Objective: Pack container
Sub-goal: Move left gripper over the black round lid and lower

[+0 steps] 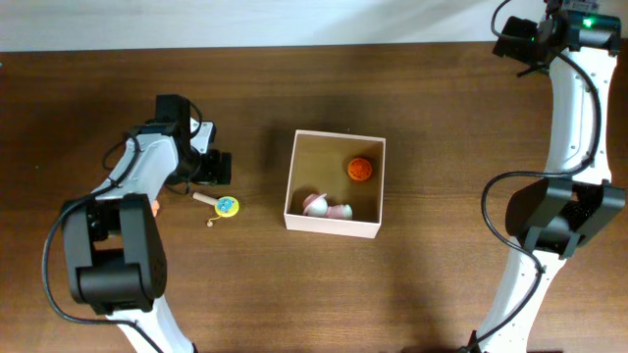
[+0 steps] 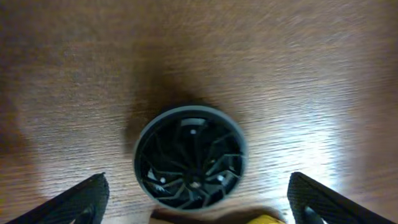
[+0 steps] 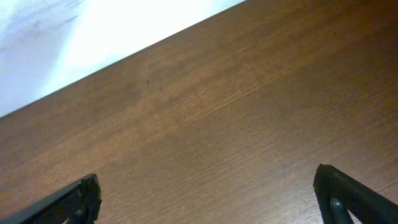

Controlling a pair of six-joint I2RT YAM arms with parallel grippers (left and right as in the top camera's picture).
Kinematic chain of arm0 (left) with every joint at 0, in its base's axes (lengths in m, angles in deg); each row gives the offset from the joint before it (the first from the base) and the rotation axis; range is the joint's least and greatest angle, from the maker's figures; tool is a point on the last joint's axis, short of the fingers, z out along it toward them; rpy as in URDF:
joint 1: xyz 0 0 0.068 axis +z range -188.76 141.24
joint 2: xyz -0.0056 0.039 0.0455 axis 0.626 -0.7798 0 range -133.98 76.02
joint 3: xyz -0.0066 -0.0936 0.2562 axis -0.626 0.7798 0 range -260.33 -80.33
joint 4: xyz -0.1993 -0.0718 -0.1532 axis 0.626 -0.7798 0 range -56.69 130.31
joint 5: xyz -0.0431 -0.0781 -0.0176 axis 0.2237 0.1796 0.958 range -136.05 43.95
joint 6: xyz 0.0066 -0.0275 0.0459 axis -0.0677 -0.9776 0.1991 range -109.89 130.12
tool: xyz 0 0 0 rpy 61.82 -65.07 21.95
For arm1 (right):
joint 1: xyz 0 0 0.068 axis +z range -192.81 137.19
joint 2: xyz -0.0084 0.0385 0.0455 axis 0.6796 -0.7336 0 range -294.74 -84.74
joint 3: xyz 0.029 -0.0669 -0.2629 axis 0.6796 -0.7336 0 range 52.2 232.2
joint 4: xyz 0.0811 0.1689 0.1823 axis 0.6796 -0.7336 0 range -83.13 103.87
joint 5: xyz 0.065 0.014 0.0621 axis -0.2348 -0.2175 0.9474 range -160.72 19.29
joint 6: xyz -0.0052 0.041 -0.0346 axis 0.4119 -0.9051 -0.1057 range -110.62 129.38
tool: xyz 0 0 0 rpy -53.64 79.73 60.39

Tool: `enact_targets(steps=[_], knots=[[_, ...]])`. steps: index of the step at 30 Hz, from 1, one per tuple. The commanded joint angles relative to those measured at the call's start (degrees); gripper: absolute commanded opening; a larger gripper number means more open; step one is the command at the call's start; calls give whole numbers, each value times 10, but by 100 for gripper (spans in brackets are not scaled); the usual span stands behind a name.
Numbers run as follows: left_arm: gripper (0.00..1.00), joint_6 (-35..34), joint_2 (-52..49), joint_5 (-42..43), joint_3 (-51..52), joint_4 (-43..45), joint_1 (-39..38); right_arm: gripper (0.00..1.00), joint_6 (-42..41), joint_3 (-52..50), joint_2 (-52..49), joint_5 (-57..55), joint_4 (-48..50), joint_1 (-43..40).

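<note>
The container (image 1: 291,186), a square white-walled box with a tan inside, stands mid-table. It holds an orange ball (image 1: 359,169) and pink and white toys (image 1: 327,207). My left gripper (image 1: 214,167) is left of the box. In the left wrist view it (image 2: 198,186) is open, its fingers either side of a black wheel-shaped toy (image 2: 189,155) lying flat on the table. A yellow round toy with a wooden handle (image 1: 224,205) lies just in front of that gripper; its blurred edge shows in the left wrist view (image 2: 267,219). My right gripper (image 3: 205,193) is open and empty over bare table.
The right arm (image 1: 569,88) reaches to the far right corner, near the table's back edge and the white wall (image 3: 93,37). The left arm's base (image 1: 113,245) stands at the front left.
</note>
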Motion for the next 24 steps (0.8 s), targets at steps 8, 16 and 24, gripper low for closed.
enact_targets(steps=[8,16,24], knots=[[80,9,-7,-12,-6,19,1,99,-5,-2,9,-1,2,2],[75,9,-16,-12,-6,28,1,99,-5,-2,9,-1,2,2],[75,9,-35,-11,-6,31,1,99,-5,-2,9,-1,2,2]])
